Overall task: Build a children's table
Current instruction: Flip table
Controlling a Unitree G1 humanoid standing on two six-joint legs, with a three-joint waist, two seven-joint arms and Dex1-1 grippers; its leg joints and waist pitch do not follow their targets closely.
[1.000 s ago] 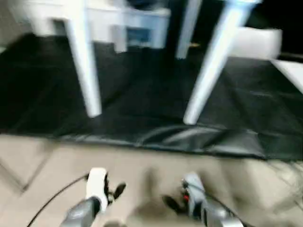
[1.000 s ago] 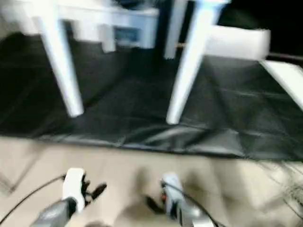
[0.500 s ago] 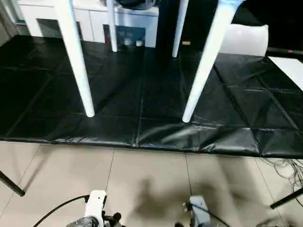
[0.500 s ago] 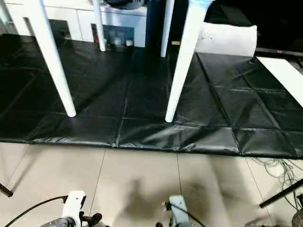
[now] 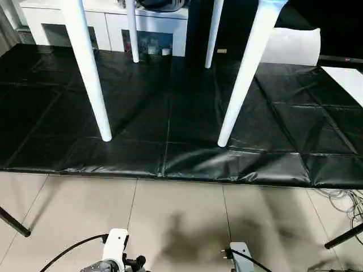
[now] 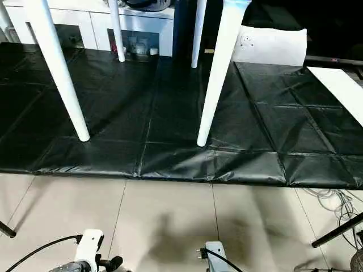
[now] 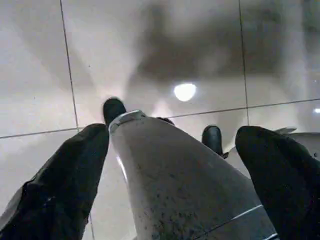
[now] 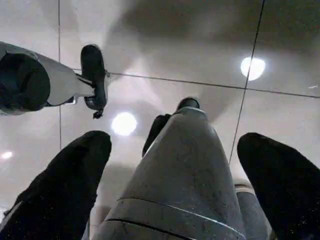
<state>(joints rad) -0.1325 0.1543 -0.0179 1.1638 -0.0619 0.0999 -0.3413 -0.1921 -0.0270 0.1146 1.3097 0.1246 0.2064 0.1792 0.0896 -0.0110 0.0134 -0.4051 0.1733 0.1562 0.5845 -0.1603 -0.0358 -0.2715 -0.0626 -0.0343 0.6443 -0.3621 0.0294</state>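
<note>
The children's table stands upright on the black-covered surface. Its tabletop lies above the picture's edge. Two white tapered legs stand near me, the left one and the right one. Two more legs stand behind them. My left arm and right arm hang low over the beige tiled floor, well short of the table. The left gripper is open, its black fingers wide apart and holding nothing. The right gripper is open too, over bare tiles.
A white cabinet stands behind the black cover, a white block at its back right, a white board at the right edge. Black stand legs show at both sides, and cables lie on the floor at the right.
The whole picture has steadied and shifted, so the camera moved. Both arms now sit lower at the picture's bottom edge. The table stands where it was.
</note>
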